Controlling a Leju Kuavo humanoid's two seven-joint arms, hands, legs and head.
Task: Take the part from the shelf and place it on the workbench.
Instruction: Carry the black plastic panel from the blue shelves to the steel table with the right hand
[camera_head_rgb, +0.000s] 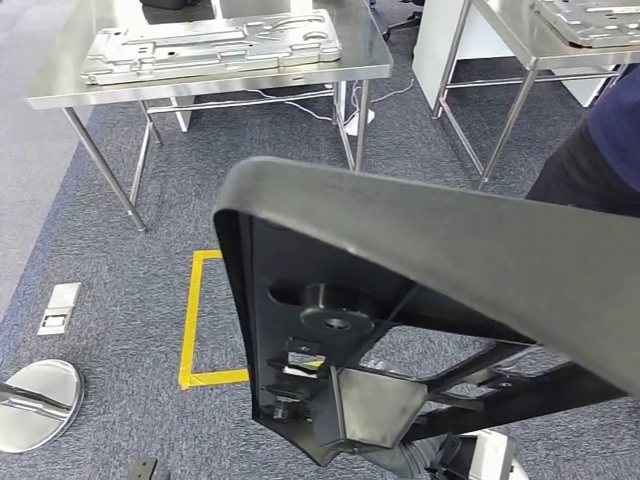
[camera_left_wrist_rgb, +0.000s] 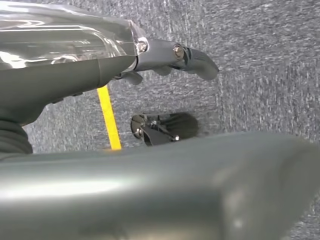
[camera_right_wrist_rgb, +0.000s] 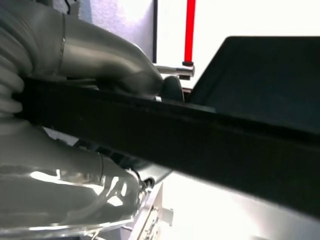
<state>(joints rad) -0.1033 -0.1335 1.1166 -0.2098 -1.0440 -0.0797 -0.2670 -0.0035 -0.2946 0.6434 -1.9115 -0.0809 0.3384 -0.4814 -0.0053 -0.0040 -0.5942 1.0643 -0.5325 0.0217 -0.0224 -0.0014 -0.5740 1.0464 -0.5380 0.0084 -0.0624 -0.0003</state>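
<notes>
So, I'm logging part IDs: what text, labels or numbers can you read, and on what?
No text can be read.
Black part: a small pale label on its underside, too small and blurred to read.
Metal panel on the workbench: no markings visible.

You have the part (camera_head_rgb: 453, 250) right up close in the head view: a large black panel with a smooth curved outer face, tilted so its edge runs across from the left down toward the right. Its underside faces you, showing ribs, a round boss and a bright metal bracket. In the right wrist view its dark edge passes between the fingers of the right hand (camera_right_wrist_rgb: 94, 125), which grips it. The steel desk (camera_head_rgb: 362, 60) stands well beyond it, across the carpet.
</notes>
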